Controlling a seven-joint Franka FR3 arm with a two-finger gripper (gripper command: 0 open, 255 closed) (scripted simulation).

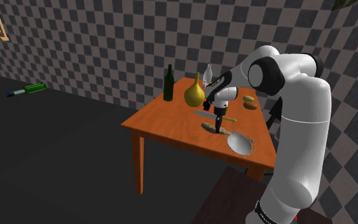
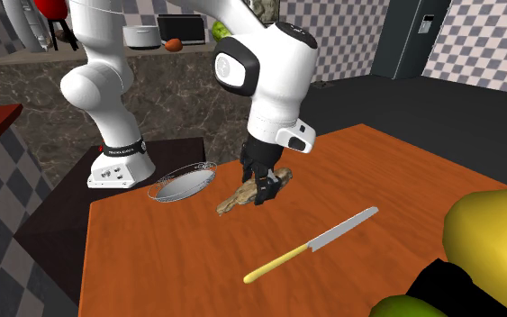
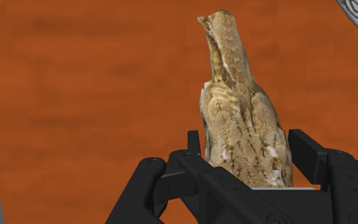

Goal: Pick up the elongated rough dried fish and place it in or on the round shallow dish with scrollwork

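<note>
**A:** Wrist view first: what have the fingers (image 3: 304,149) got?

**B:** They clasp the thick end of the dried fish (image 3: 241,108), one on each flank. Its long axis runs straight out ahead of them.

**A:** And the dish?

**B:** The dish (image 2: 184,185) sits on the bench (image 2: 197,270); the fish lies just beside the dish, narrow end nearer it. I judge the next move to be a lift, then a short carry to the dish.
</note>
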